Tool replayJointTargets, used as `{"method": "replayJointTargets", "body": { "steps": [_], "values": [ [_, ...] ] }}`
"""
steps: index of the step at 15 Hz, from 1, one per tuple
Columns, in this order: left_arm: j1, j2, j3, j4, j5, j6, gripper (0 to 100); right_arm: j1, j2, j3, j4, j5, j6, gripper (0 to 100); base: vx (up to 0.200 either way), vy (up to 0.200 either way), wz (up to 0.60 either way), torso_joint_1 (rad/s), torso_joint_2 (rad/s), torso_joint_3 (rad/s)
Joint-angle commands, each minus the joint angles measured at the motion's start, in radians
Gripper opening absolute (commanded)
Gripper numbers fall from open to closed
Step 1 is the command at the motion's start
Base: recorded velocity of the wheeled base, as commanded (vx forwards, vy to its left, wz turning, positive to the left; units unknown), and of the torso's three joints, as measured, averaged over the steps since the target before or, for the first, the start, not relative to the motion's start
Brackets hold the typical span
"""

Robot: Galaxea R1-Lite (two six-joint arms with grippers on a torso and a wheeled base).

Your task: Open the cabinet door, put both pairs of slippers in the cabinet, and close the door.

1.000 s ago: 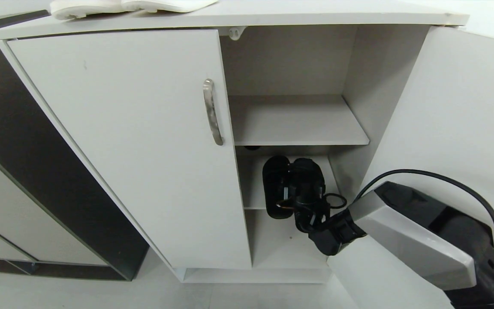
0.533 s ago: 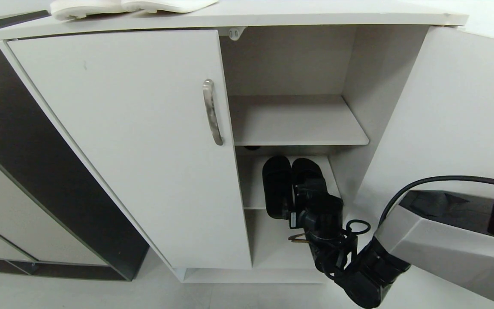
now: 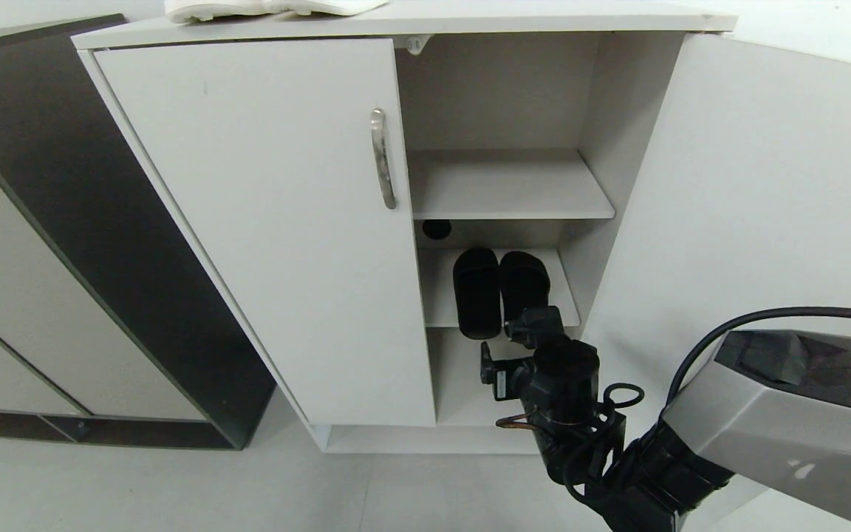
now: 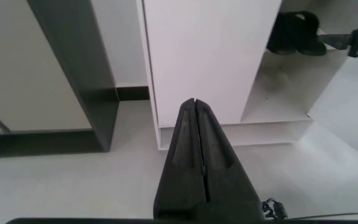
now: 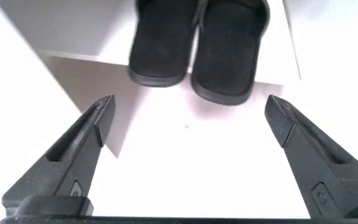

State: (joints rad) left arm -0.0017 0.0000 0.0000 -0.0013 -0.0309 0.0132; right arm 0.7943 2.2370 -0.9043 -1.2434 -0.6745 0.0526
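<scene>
My cabinet's left door (image 3: 270, 222) is shut, curved metal handle (image 3: 383, 159) at its edge, with a dark unit (image 3: 86, 192) beside it, while the right door (image 3: 750, 192) stands swung wide next to my right arm. The black slippers (image 3: 501, 288) lie side by side on the middle shelf (image 3: 436, 295), ends at its front edge, just beyond the right tool (image 3: 512, 341) — its fingers spread, holding nothing — and the left tool (image 4: 193, 106), pressed together, hangs over the floor (image 4: 73, 180). They are 2 matte, rounded slides; a white pair (image 3: 270, 7) lies on the flat cabinet top (image 3: 544, 18).
</scene>
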Motion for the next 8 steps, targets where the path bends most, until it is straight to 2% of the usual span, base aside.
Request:
{"method": "replayJointTargets", "body": {
  "steps": [1, 8],
  "values": [
    [0.000, 0.002, 0.000, 0.000, 0.000, -0.001, 0, 0.000, -0.004, 0.001, 0.001, 0.000, 0.000, 100, 0.000, 0.000, 0.00, 0.000, 0.00, 0.000],
    [0.000, 0.002, 0.000, 0.000, 0.000, -0.002, 0, 0.011, -0.004, -0.002, 0.001, 0.000, -0.007, 100, 0.000, 0.000, 0.00, 0.000, 0.00, 0.000]
  ]
}}
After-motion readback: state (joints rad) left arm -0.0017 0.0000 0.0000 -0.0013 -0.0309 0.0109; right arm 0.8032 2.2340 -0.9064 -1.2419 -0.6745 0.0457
